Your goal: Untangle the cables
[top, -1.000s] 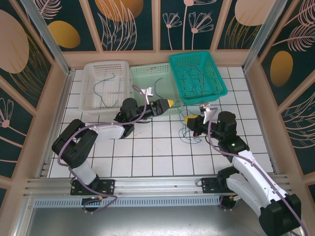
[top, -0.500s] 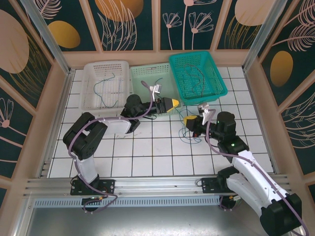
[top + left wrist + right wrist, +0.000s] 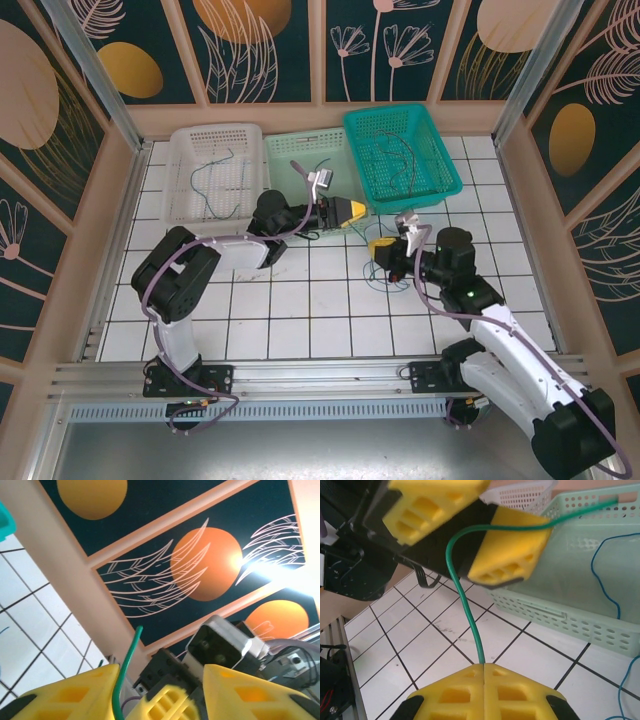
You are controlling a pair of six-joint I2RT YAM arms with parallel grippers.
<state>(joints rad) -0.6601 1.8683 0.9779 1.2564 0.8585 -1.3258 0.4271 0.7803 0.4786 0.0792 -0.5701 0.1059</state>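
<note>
Thin green wire [image 3: 462, 595], curved, standing up from the right gripper [image 3: 484, 667], whose yellow foam fingers are pressed together on its lower end; the wire bends across the inner face of one finger of the left gripper [image 3: 350, 212] and runs on over the pale green perforated plastic basket [image 3: 560, 610]; left jaws apart, the wire lying in the gap, unclamped; thin blue wire [image 3: 604, 565] seen against that basket's wall; blue-green curly wire [image 3: 213, 187] in the white plastic basket [image 3: 215, 130]; dark curly wires [image 3: 400, 160] in the teal plastic basket [image 3: 447, 160]; both grippers near each other above the white tiled table [image 3: 300, 300], just in front of the baskets
</note>
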